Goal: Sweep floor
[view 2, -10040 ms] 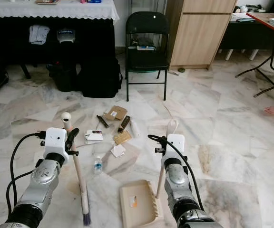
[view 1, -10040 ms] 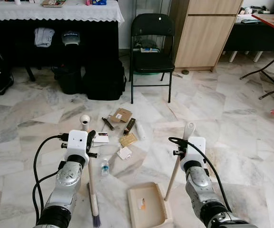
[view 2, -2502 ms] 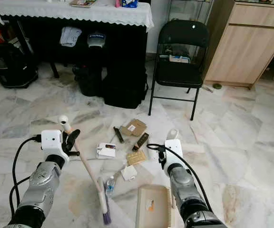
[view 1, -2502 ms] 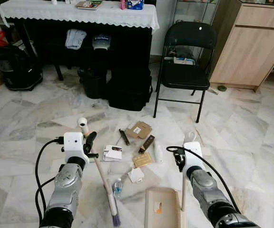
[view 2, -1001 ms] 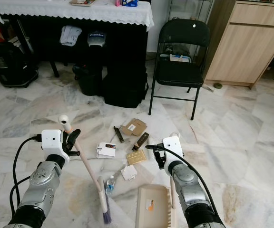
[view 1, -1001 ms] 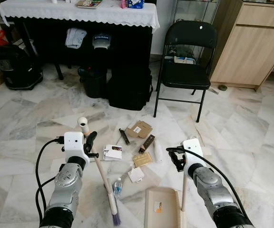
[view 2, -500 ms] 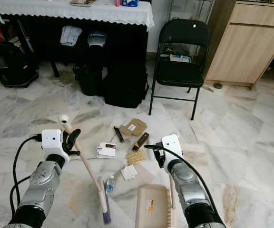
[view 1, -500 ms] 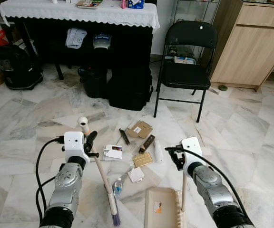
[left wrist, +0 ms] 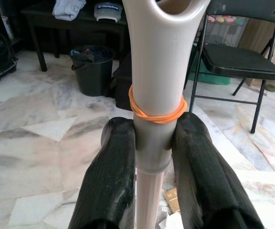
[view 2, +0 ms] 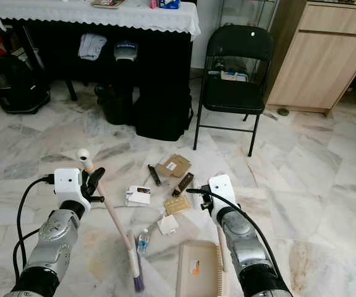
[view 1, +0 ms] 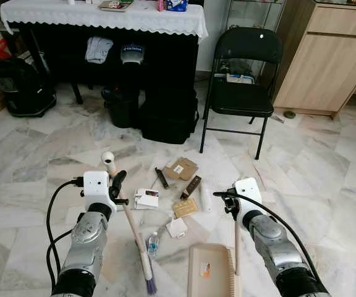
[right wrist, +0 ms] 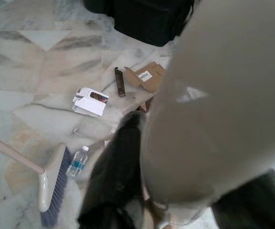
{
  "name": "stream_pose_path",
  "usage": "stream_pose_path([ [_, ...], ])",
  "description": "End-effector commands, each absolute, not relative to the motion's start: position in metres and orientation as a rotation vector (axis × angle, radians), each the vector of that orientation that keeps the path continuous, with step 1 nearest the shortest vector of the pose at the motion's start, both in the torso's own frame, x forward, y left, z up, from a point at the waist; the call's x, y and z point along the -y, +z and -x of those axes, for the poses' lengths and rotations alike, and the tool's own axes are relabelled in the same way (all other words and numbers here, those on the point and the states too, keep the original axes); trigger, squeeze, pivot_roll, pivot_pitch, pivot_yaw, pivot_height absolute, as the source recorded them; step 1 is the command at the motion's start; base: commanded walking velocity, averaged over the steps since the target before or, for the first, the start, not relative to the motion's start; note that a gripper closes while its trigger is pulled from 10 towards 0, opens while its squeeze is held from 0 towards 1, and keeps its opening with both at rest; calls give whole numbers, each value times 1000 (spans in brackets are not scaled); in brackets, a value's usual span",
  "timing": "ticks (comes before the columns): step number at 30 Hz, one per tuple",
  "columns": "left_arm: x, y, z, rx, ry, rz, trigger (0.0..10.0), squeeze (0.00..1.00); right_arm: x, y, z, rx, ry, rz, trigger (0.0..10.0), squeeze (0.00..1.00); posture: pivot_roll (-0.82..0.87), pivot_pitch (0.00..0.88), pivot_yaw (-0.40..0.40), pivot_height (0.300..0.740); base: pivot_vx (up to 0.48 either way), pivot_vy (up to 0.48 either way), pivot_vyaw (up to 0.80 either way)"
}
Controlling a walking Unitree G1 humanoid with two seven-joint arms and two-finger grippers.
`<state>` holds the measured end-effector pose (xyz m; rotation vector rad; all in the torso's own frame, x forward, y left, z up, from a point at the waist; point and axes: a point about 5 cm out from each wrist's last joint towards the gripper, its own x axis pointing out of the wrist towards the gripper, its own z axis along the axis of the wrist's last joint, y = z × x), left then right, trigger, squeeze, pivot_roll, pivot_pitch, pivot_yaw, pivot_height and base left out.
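My left gripper (view 1: 115, 192) is shut on the beige broom handle (left wrist: 157, 71), just under an orange rubber band. The broom slants down to its purple-bristled head (view 1: 147, 274) on the marble floor. My right gripper (view 1: 232, 205) is shut on the upright handle (view 2: 220, 242) of the beige dustpan (view 1: 207, 273), which lies flat on the floor at the front. Between and beyond them lies litter: a small plastic bottle (view 1: 153, 243), a white paper scrap (view 1: 177, 228), a white box (view 1: 146, 198), a tan card (view 1: 184, 208), a dark bar (view 1: 191, 185) and a cardboard piece (view 1: 180, 168).
A black folding chair (view 1: 243, 80) stands beyond the litter. Left of it, black bags (view 1: 169, 114) and a bucket (view 1: 121, 105) sit under a table with a white cloth (view 1: 104, 15). A vacuum (view 1: 18, 86) is far left, a wooden cabinet (view 1: 332, 62) far right.
The view has turned left since ten seconds ago. In the last second my right wrist has shifted slightly with the dustpan handle; the left arm and broom hold about still.
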<state>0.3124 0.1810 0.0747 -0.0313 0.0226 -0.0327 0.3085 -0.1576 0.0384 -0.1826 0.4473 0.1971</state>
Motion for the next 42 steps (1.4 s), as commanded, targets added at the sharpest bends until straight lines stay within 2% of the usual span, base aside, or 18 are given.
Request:
stream_pose_path([
  [1, -177, 83, -317, 10, -53, 35, 10000, 0, 154, 43, -311, -427, 208, 181, 0, 0, 32, 0, -56, 740, 0, 0, 0],
  [12, -177, 82, -316, 7, -56, 35, 10000, 0, 153, 43, -315, -410, 166, 174, 0, 0, 32, 0, -54, 740, 0, 0, 0],
  [13, -177, 82, -316, 7, -56, 35, 10000, 0, 154, 44, -316, -403, 154, 184, 4431, 0, 34, 0, -54, 740, 0, 0, 0],
  [14, -177, 82, -316, 7, -56, 35, 10000, 0, 154, 44, -316, -403, 154, 184, 4431, 0, 34, 0, -54, 740, 0, 0, 0],
  [15, -177, 82, -316, 8, -56, 35, 10000, 0, 153, 44, -317, -403, 154, 187, 10000, 0, 34, 0, -54, 740, 0, 0, 0],
  [31, -180, 83, -316, 22, -27, 32, 10000, 0, 149, 53, -328, -318, 120, 188, 10000, 0, 35, 0, -55, 740, 0, 0, 0],
  [42, -184, 84, -315, 38, 3, 37, 10000, 0, 139, 40, -325, -348, 148, 149, 10000, 0, 38, 0, -57, 740, 0, 0, 0],
])
